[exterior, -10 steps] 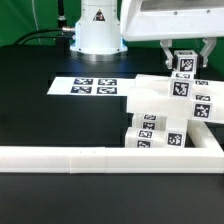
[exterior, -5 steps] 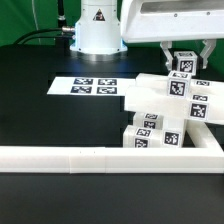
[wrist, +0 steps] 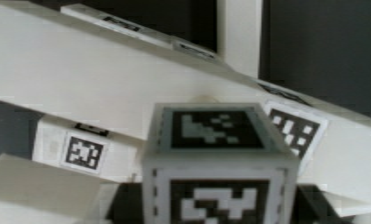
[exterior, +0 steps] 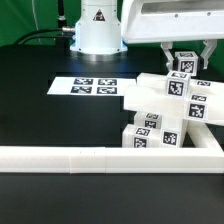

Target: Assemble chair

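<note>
Exterior view, tool: the tool [exterior: 184,57] hangs at the exterior view's right, its two grey fingers [exterior: 168,49] clamped on either side of a tagged square post [exterior: 183,66].
Exterior view, chair parts: the other white chair parts [exterior: 160,115] lie heaped close under the post, inside the corner of the border rail [exterior: 90,157]; whether post and heap touch cannot be told.
Exterior view, counter: the black counter [exterior: 35,110] carries the marker board [exterior: 94,87] beside the heap, toward the exterior view's left.
Wrist view, post: the square post [wrist: 214,165] fills the middle, with one tag on its end face and another on its side.
Wrist view, background: tagged chair parts [wrist: 93,110] slant behind it, blurred.
</note>
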`<state>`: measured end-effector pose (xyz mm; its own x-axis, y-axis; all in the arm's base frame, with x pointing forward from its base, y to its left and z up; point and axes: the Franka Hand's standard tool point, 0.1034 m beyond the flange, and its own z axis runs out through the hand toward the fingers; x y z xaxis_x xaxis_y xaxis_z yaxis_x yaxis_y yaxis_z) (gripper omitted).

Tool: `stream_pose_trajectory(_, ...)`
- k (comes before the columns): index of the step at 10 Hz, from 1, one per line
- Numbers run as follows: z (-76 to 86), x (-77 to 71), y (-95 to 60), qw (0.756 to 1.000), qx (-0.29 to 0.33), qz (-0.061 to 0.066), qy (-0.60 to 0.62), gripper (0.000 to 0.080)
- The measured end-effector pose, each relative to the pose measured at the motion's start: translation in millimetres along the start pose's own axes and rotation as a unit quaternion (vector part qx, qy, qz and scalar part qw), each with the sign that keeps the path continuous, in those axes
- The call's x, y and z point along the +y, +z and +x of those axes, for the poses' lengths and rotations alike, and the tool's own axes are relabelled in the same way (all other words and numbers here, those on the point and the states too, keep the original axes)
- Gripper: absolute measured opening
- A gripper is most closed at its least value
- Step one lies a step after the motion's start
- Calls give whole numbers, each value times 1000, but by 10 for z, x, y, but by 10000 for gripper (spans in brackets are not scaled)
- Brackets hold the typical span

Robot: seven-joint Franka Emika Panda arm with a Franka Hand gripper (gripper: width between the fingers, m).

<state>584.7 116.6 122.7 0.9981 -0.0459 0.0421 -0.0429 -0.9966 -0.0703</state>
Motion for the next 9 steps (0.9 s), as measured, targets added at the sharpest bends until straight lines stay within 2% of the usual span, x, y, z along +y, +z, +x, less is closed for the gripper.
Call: stream_pose_trajectory(9,-40,-73,48,1000,15,2,12,285)
